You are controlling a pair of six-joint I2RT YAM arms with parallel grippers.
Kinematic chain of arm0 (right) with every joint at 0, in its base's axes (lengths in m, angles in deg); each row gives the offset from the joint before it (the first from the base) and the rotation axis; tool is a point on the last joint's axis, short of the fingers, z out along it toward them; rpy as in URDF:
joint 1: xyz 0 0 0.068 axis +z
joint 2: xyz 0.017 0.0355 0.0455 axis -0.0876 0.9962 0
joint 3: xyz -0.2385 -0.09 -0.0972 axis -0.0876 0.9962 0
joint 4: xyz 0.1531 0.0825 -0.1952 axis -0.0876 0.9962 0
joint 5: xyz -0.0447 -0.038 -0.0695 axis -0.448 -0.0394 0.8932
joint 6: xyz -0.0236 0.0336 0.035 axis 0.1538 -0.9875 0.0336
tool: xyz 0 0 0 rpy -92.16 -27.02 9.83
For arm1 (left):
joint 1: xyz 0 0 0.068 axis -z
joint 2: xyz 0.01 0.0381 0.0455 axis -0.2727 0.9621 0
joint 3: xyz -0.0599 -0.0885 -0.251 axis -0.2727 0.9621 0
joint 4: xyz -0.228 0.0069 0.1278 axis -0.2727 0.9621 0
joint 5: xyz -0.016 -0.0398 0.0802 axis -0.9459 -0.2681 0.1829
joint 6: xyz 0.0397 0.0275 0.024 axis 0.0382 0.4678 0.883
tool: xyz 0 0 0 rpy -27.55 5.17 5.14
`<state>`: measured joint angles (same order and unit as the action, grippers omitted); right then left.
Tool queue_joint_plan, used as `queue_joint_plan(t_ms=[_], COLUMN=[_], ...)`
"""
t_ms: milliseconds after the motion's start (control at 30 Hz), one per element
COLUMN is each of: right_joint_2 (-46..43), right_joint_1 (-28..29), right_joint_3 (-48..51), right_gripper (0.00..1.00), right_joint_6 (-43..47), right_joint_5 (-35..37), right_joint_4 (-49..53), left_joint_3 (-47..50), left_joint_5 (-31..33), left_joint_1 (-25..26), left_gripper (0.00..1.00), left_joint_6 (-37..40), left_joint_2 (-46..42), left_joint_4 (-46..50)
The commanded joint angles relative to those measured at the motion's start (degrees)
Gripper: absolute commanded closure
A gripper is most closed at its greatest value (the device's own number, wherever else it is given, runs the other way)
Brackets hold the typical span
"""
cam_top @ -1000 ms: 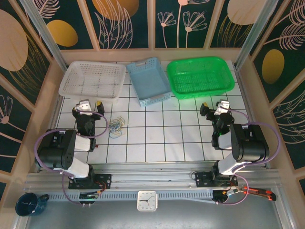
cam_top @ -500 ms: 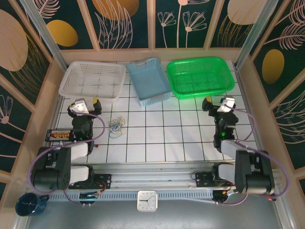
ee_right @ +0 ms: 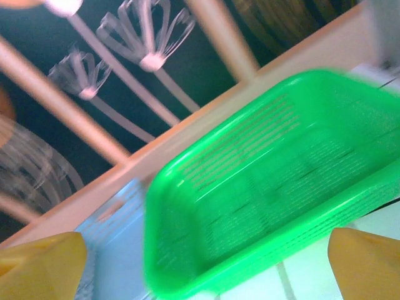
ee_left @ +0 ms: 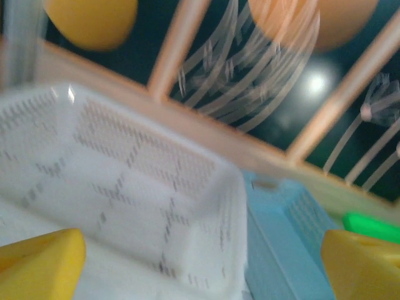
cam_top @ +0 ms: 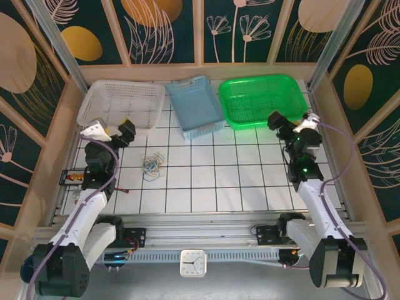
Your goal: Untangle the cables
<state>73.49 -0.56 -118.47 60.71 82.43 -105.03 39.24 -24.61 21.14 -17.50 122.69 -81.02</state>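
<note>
The cables (cam_top: 152,165) lie as a small tangle of blue, beige and white loops on the white tiled table (cam_top: 212,175), left of centre. My left gripper (cam_top: 111,129) hangs open just behind and to the left of them, near the white basket's front edge, with nothing between its fingers. In the left wrist view its yellow fingertips (ee_left: 37,262) stand wide apart. My right gripper (cam_top: 292,120) is open at the far right, by the green basket's front corner. Its yellow fingertips (ee_right: 40,262) are spread with nothing between them.
Along the back stand a white basket (cam_top: 119,103), a blue basket (cam_top: 195,106) and a green basket (cam_top: 262,100). A red wire with a black terminal strip (cam_top: 75,177) lies at the left edge. Wooden-framed walls close in the table.
Both arms have unfolded and reached away from their bases towards the baskets. The left gripper drifted slightly back and so did the right gripper. The terminal strip has come into view.
</note>
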Motion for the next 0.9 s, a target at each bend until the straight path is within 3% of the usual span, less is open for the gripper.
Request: queue_joint_plan(t_ms=[0, 100, 167, 233, 333, 467, 633, 867], right_joint_2=[0.3, 2.7, 5.1, 8.1, 12.8, 16.8, 18.7, 16.3], right_joint_1=[9.6, 22.0, 30.5, 37.0, 43.0, 44.9, 44.9, 43.6], right_joint_3=[-2.8, -2.8, -3.3, -4.6, -6.0, -5.2, -5.6, -7.4], right_gripper=[0.01, 0.01, 0.01, 0.01, 0.01, 0.01, 0.01, 0.01], right_joint_6=[-2.0, -2.8, -4.5, -6.2, -7.3, -7.2, -7.1, -4.6], right_joint_5=[-2.4, 3.8, 11.7, 18.5, 22.4, 17.7, 15.7, 16.9], right_joint_4=[6.0, 7.2, 8.1, 9.6, 9.8, 5.1, 4.2, 8.4], left_joint_3=[2.5, 4.7, 6.3, 7.0, 7.8, 8.4, 7.7, 6.1], left_joint_5=[-3.9, -1.5, -1.0, -0.5, 0.4, 0.4, -4.7, -6.8], left_joint_1=[5.1, 8.2, 8.5, 8.9, 9.3, 9.6, 11.2, 19.9], left_gripper=[0.01, 0.01, 0.01, 0.01, 0.01, 0.01, 0.01, 0.01], left_joint_6=[-4.8, -5.1, -5.9, -5.9, -5.7, -6.0, -6.8, -10.6], left_joint_2=[0.9, 3.7, 6.2, 8.1, 10.2, 11.8, 15.3, 19.4], left_joint_4=[9.8, 8.5, 6.6, 5.7, 4.8, 3.7, 2.0, -1.2])
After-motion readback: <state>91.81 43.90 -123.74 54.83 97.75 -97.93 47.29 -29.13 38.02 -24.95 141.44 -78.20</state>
